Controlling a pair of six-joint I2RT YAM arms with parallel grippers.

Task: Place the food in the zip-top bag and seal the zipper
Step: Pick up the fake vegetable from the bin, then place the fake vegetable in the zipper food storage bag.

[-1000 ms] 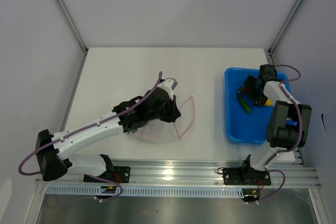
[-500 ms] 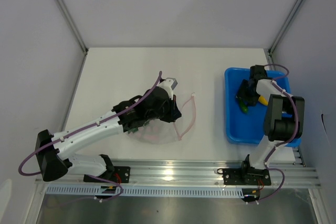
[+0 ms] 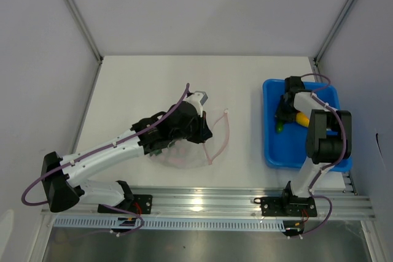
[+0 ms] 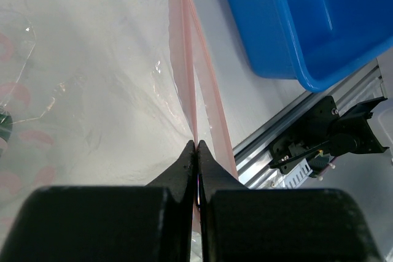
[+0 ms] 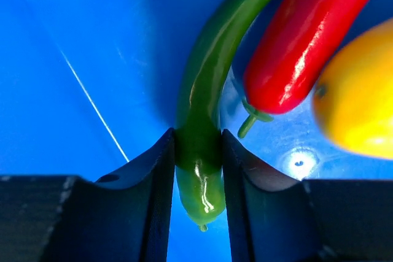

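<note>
The blue bin [image 3: 288,151] sits against the right edge of the worktop [image 3: 141,84]. The right gripper [image 5: 198,137] is down inside the bin. Its two fingers are clamped on the lower end of a green chili pepper [image 5: 209,78], and the pepper's tip pokes out just past the pads. A red chili pepper [image 5: 307,35] lies just beside the green one, and next to that is a yellow-orange rounded piece [image 5: 359,99]. Both are clear of the fingers.

The clear zip-top bag [image 3: 184,156] is held up off the worktop around the middle of the worktop, toward the near edge. The left gripper [image 4: 196,146] has its jaws pinched together on the pink zipper [image 4: 187,72], and the two strip halves spread apart beyond the fingertips.
</note>
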